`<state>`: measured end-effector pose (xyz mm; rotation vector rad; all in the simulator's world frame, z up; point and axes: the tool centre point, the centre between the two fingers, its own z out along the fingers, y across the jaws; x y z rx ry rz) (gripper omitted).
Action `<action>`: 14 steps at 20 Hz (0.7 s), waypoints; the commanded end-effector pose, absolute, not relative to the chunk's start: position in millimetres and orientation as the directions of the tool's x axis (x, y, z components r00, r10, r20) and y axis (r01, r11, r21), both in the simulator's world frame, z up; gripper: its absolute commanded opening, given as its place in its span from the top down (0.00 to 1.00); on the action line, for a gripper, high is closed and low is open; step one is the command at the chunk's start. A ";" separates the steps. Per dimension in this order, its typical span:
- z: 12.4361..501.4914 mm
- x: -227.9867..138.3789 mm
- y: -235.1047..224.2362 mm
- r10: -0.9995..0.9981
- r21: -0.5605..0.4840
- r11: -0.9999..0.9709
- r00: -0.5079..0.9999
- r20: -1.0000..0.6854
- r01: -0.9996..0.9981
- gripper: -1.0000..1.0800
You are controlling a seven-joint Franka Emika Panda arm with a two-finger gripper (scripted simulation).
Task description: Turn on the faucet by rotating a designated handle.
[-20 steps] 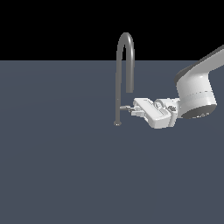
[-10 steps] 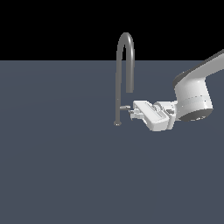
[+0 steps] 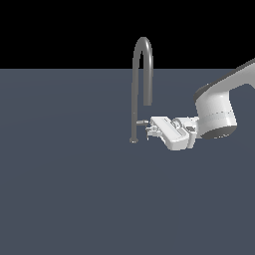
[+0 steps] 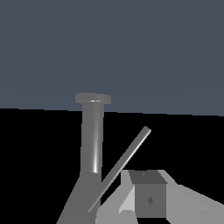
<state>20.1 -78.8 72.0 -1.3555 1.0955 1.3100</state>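
The handle (image 3: 141,121) is a thin short rod that sticks out sideways from the low part of the faucet (image 3: 135,89), a tall grey pipe with a curved top that stands on the flat grey surface (image 3: 64,189). The handle lies directly in front of the gripper (image 3: 149,128), at its fingertips, and in the exterior view the tips seem to touch it or to be just beside it. In the wrist view the same rod (image 4: 122,168) runs slanted past one finger (image 4: 148,197), very near to it, with the faucet pipe (image 4: 92,140) behind. Whether the gripper is open or closed on the rod cannot be told, because the second finger is not clearly visible. How far the handle is already rotated is also not possible to judge from these pictures. To turn it well, the fingertip should probably keep firm contact near the free end of the rod and push along an arc around the pipe, not in a straight line, so that it does not slip off. No container is visible anywhere in the scene.
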 end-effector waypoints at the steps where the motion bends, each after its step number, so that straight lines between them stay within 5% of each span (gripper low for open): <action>1: 67.8 20.9 -77.8 -0.003 -0.030 -0.179 0.031 -1.000 -0.983 1.00; 14: 38.6 37.4 -75.4 -0.001 -0.008 -0.165 0.009 -1.000 -0.986 1.00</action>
